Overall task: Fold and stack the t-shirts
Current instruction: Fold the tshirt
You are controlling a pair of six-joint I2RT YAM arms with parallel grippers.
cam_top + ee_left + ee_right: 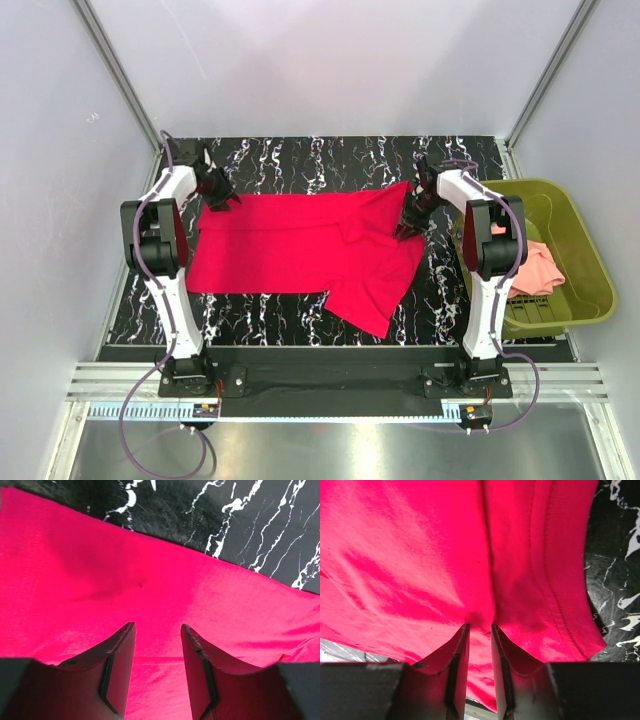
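The red t-shirt (300, 245) lies spread across the black marbled table (300, 165), with its right part folded over and angled toward the front. My left gripper (222, 200) is at the shirt's far left corner. In the left wrist view its jaws (157, 625) stand apart just above flat red cloth (100, 570). My right gripper (410, 228) is down on the shirt's far right part. In the right wrist view its jaws (479, 626) are nearly together, not yet pinching the ridge of red cloth (410, 555) at the tips. The pink t-shirt (540, 265) lies crumpled in the basket.
An olive-green plastic basket (520, 185) stands at the table's right edge, close beside the right arm. White walls enclose the table on three sides. Bare marbled table shows behind the shirt and at the front right.
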